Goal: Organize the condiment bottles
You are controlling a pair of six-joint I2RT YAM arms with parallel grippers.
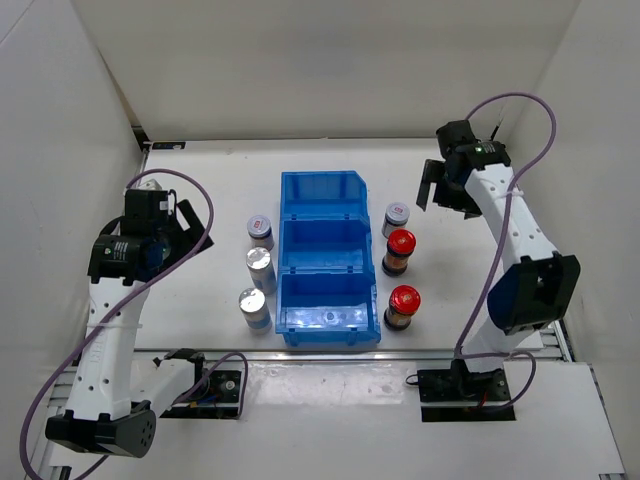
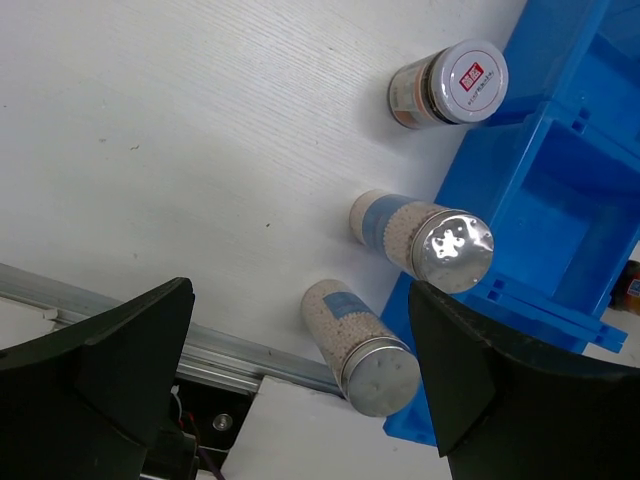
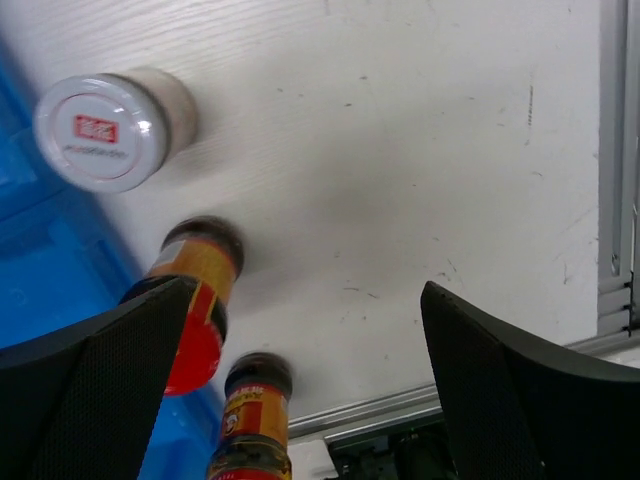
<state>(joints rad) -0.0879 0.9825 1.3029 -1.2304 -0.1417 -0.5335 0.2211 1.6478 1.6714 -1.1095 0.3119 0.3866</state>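
Note:
Six bottles stand beside a blue three-compartment bin [image 1: 327,232]. Left of it stand a short grey-lidded bottle [image 1: 260,229] and two silver-capped bottles [image 1: 259,268] [image 1: 252,307]. Right of it stand a short grey-lidded bottle [image 1: 396,218] and two dark red-capped bottles [image 1: 399,250] [image 1: 403,306]. My left gripper [image 1: 185,225] is open and empty, held above the table left of the bottles; its wrist view shows the silver caps [image 2: 452,250] [image 2: 378,374]. My right gripper [image 1: 437,185] is open and empty, right of the grey-lidded bottle [image 3: 100,130]; its wrist view also shows a red-capped bottle [image 3: 195,300].
The bin's three compartments look empty. White walls enclose the table on the left, back and right. A metal rail [image 1: 350,355] runs along the near edge, with the arm bases and cables in front of it.

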